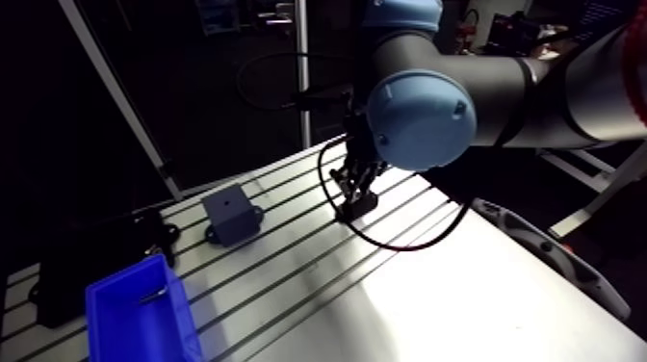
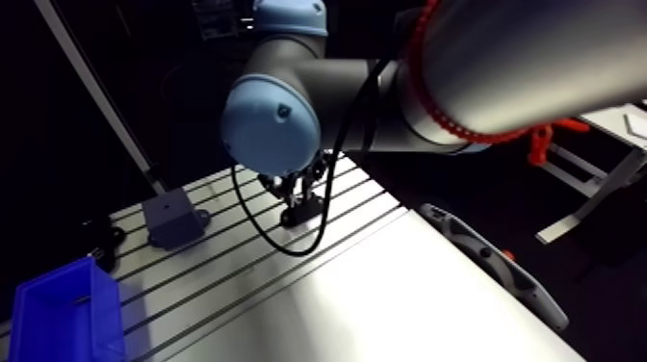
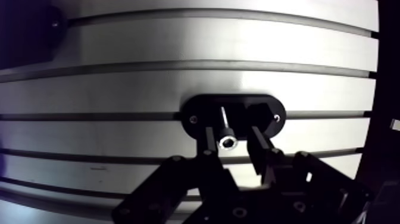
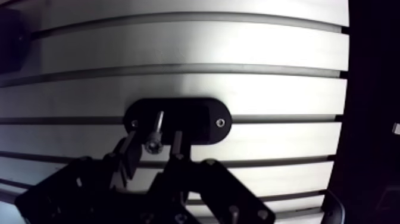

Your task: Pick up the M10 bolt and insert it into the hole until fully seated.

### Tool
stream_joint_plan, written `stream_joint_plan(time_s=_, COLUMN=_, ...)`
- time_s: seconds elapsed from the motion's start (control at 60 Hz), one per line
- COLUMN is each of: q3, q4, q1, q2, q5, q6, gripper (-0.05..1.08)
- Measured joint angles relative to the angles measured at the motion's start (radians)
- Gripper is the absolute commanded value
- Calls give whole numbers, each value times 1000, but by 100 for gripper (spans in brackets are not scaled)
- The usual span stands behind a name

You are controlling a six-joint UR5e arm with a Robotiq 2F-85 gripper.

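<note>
M10 bolt [image 3: 227, 140] is seen upright on the black oval plate [image 3: 199, 107], shank end at its middle. Jaws are spread either side, bolt ungripped. Plate is mounted on slotted surface [image 3: 178, 83].

The silver socket-head bolt [image 3: 225, 134] stands slightly tilted between the spread fingers of the hand [image 3: 232, 122], clear of both. Its head is up, and its shank shows above the black oval plate [image 3: 199, 106] lying directly under the hand. The hole itself is hidden.

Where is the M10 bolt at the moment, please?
In the wrist view, the M10 bolt stands between the gripper's fingers, over the black oval plate on the table.
</note>
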Motion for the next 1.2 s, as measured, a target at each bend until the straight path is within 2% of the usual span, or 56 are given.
stream_joint_plan(time_s=0.3, q3=0, q4=0, q1=1, q2=1, q5=0, q6=1, gripper=66)
stream_joint_plan(time_s=1.2, q3=0, q4=0, q1=2, q2=14, q5=0, q6=4, gripper=72)
